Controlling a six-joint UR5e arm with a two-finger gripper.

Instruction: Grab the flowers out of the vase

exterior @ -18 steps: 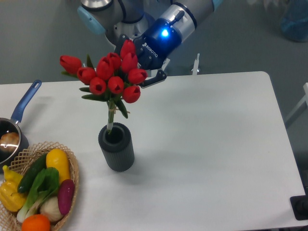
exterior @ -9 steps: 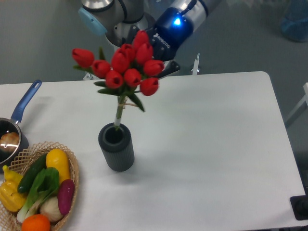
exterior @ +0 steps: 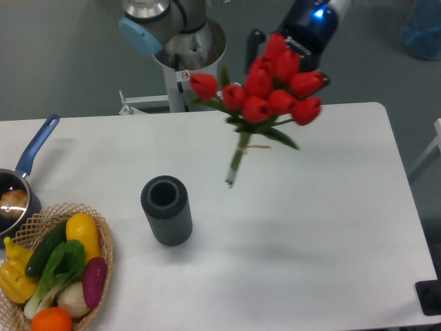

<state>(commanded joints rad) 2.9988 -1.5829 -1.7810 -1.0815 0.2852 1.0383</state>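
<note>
Your pincer (exterior: 286, 52) sits at the top of the view, behind the flowers (exterior: 265, 96), and most of it is hidden by the red buds. You can see one dark finger (exterior: 255, 43) standing up to the left of the bunch and the blue-lit wrist above it. How far the fingers are apart cannot be read from here. The bunch hangs in the air directly in front of and below the pincer, with nothing else carrying it, so it appears to be gripped somewhere among the buds or upper stems.

The flowers are tilted: the buds lean up and to the right, against the pincer, and the tied stems (exterior: 236, 162) slant down and to the left, ending in mid-air above the desk (exterior: 310, 227). The stem tips are clear of the vase (exterior: 166, 210).

The vase stands upright on the desk, well below and to the left of your pincer, and down-left of the stem tips. Its round mouth is open and dark.

Farther left of the pincer, at the lower corner, a wicker basket (exterior: 103, 241) holds coloured vegetables (exterior: 58, 272). Above it, at the desk's left edge, is a blue-handled saucepan (exterior: 27, 169).
</note>
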